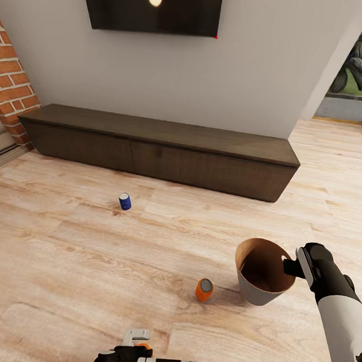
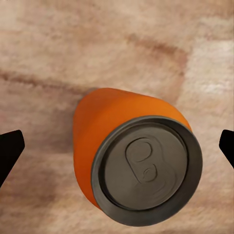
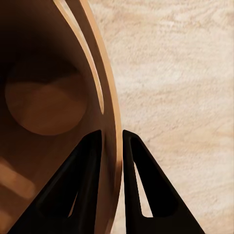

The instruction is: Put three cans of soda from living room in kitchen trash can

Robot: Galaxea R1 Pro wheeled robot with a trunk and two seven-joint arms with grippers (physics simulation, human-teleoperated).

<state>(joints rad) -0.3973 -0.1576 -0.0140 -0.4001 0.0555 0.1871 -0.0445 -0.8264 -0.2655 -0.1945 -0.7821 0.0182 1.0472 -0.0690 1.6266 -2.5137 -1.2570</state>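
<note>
— Left gripper (image 2: 117, 146), fingers (image 2: 9, 151) spread wide apart, poised above an orange can (image 2: 134, 156) standing upright on the wood floor (image 2: 97, 39); not yet touching. Seen at bottom centre in the head view, with orange peeking between the fingers.

— And the right gripper (image 3: 111, 146)?

— Fingers (image 3: 85, 170) pinched together on the rim of the trash can (image 3: 48, 97), one inside, one outside the wall. Lower right of the head frame: bin carried tilted just over the floor, tan inside, nothing visible within.

— Other cans?

— Second orange can (image 1: 204, 289) on the floor just left of the bin, lower centre of the head frame. Blue can (image 1: 125, 201) farther off, left of centre, in front of the long dark cabinet (image 1: 161, 150). Black TV (image 1: 155, 6) on the wall above; brick column (image 1: 12, 77) at left edge.

— Step in hand?

— Likely the first pick-up, still in the living room. Next move: lower the left fingers around the can's body, close, lift, then drop into the bin. Risk of tipping, judging from the can standing upright.
</note>
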